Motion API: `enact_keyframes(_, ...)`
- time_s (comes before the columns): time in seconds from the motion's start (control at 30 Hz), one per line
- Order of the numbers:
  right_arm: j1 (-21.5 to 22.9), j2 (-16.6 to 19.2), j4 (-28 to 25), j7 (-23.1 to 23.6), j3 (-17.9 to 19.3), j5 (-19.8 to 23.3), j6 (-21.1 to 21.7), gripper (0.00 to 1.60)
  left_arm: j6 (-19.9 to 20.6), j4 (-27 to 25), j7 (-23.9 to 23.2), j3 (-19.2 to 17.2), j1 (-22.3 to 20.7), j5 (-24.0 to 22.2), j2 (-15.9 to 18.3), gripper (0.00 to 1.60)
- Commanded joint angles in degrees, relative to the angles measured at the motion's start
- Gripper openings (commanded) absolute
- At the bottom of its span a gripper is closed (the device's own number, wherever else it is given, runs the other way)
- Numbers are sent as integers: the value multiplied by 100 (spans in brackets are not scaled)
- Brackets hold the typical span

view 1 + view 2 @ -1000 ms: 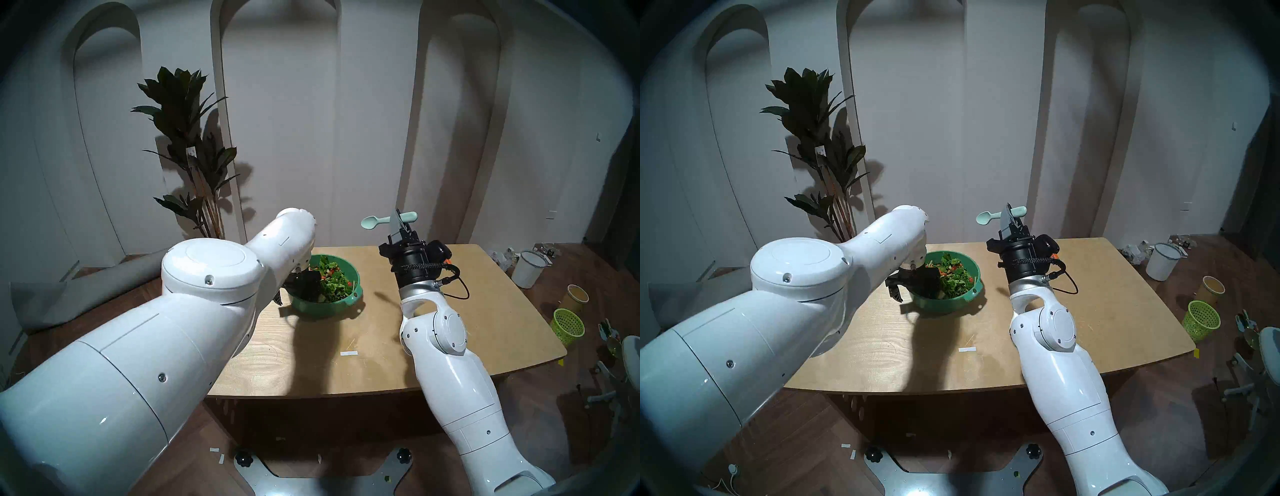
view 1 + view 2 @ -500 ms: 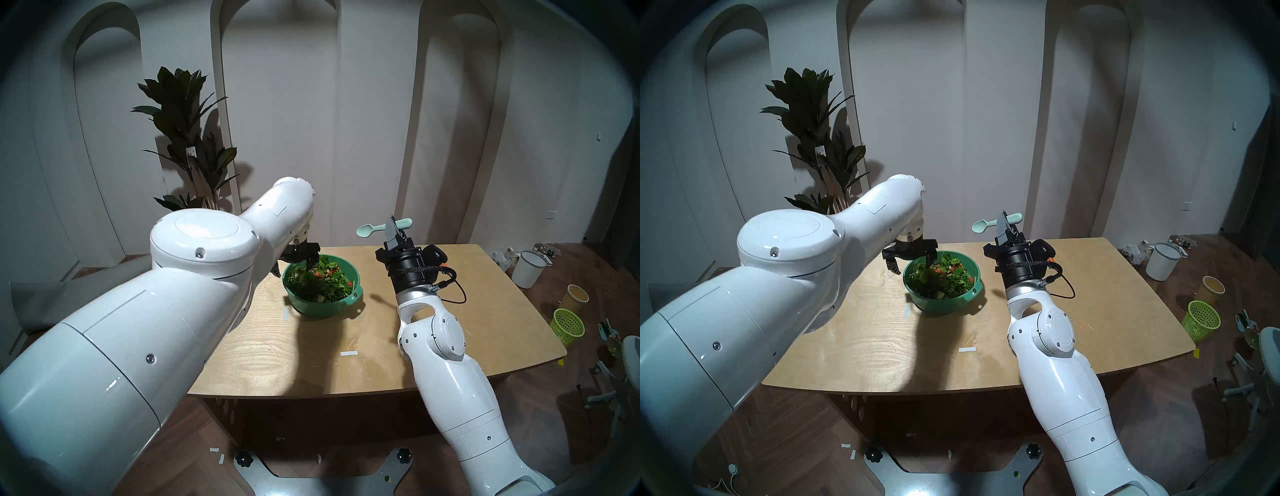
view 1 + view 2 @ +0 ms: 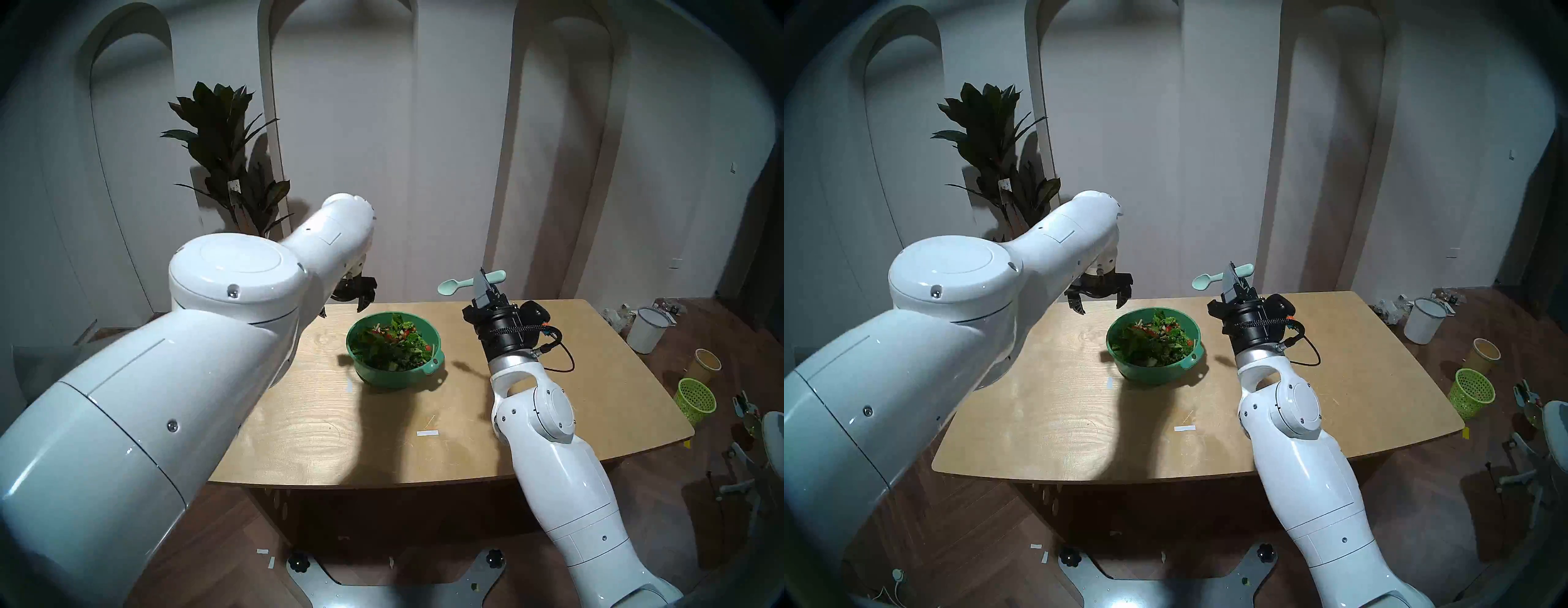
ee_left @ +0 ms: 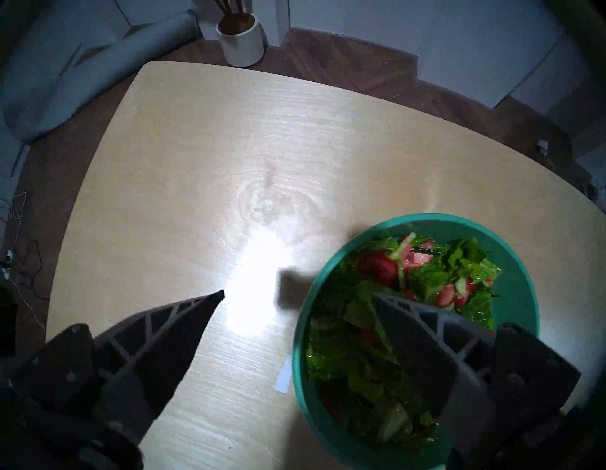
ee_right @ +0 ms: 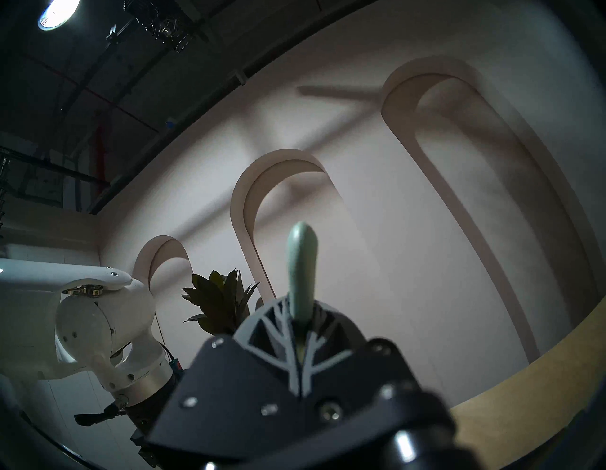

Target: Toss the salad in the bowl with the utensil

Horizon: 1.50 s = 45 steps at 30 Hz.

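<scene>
The green bowl (image 3: 390,378) stands mid-table, full of salad (image 3: 392,346) of chopped lettuce with red tomato pieces. My left gripper (image 3: 343,308) hangs open and empty above the bowl's far-left edge. In the left wrist view one of its fingers (image 4: 423,344) is over the salad (image 4: 442,272) and the other over bare table, clear of the bowl (image 4: 459,226). My right gripper (image 3: 483,278) points up to the right of the bowl, shut on the pale mint spoon (image 3: 464,283). The spoon lies level, head toward the bowl; its handle end (image 5: 301,262) sticks out past the shut fingers.
The wooden table (image 3: 594,382) carries a small white tape strip (image 3: 426,433) near the front. On the floor to the right stand a white bucket (image 3: 647,329), a yellow cup (image 3: 706,363) and a lime mesh basket (image 3: 695,399). A potted plant (image 3: 229,140) stands behind the table's left.
My left gripper has risen from the bowl's left rim, where one finger was inside, and moved back, staying open. The right gripper with the spoon has dropped slightly.
</scene>
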Motion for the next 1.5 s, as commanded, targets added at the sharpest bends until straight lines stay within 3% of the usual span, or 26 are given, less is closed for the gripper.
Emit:
enact_keyframes(0.0, 24, 43, -228, 10, 20, 38, 80, 0, -197, -91, 321, 135, 554, 176, 61, 160)
enact_keyframes(0.17, 24, 83, -271, -1, 11, 89, 206, 0, -521, -294, 370, 240, 699, 282, 139, 160)
enact_keyframes(0.37, 42, 116, -286, 0, -1, 129, 316, 0, -850, -625, 321, 265, 102, 228, 226, 160)
enact_keyframes(0.7, 50, 161, -312, 15, 4, 210, 469, 0, -955, -908, 123, 277, -246, 140, 209, 160)
enact_keyframes(1.03, 6, 149, -229, 42, 12, 424, 643, 0, -870, -1072, 10, 307, 24, 194, 298, 160)
enact_keyframes(1.47, 1, 135, -103, 89, -110, 560, 885, 0, -463, -1074, -71, 421, 447, 363, 417, 160)
